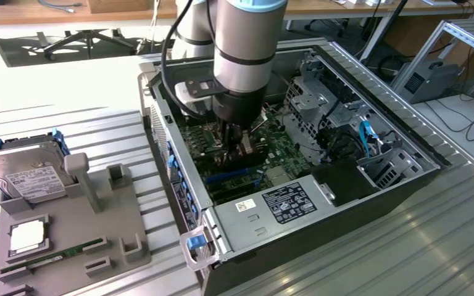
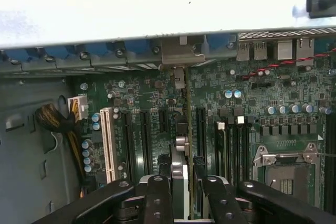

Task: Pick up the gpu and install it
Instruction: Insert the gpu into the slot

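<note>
The gpu [image 2: 188,124] stands edge-on between my fingers [image 2: 157,198], a thin dark card running across the motherboard [image 2: 252,98] to its silver bracket [image 2: 181,53] at the case's rear wall. It sits in line with the black expansion slots [image 2: 199,129]; I cannot tell whether it is seated. My gripper [image 2: 184,203] is shut on the card's near end. In the exterior view the gripper [image 1: 241,151] reaches straight down into the open computer case [image 1: 418,145], with the dark gpu [image 1: 235,165] below it just above the green board.
A white slot [image 2: 107,140] and a cable bundle [image 2: 52,119] lie to one side of the card, the CPU socket [image 2: 286,171] to the other. Outside the case, a grey holder [image 1: 97,228] carries a hard drive [image 1: 23,176] and a RAM stick [image 1: 52,254].
</note>
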